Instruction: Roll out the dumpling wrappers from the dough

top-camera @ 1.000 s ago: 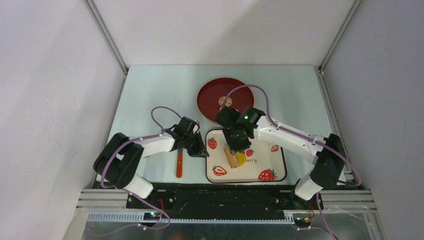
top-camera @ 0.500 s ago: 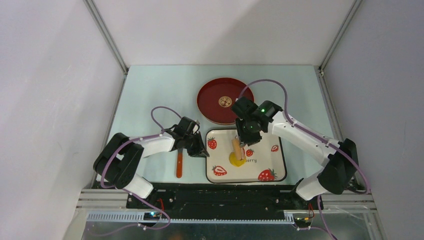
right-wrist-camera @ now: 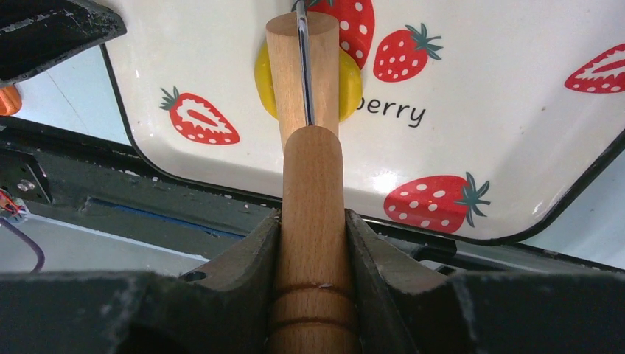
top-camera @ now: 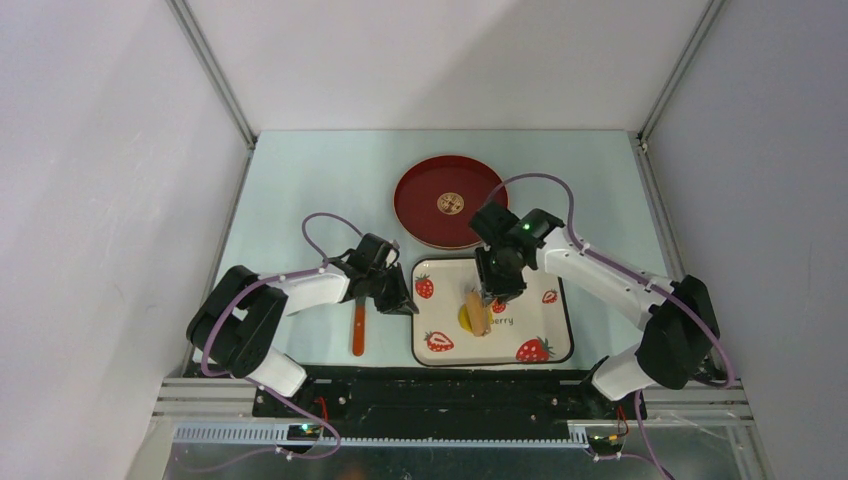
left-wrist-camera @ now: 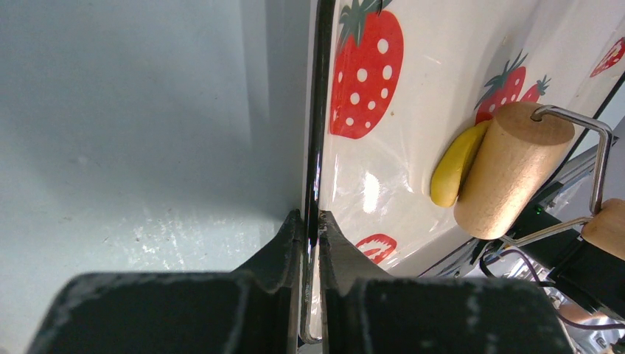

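The dough is a small yellow flattened lump on the strawberry-print tray. It also shows in the right wrist view and the left wrist view. A wooden roller lies on top of it and hides its middle; the drum presses the dough. My right gripper is shut on the roller's wooden handle. My left gripper is shut on the tray's dark left rim. No cut-out dumpling wrappers show.
A red round plate with a gold emblem sits behind the tray. An orange-handled tool lies on the table left of the tray, under my left arm. The table's near edge and frame run just below the tray.
My right gripper swung the roller from tilted left, pushed it toward the far side, then drew it back over the dough. The left arm has not moved.
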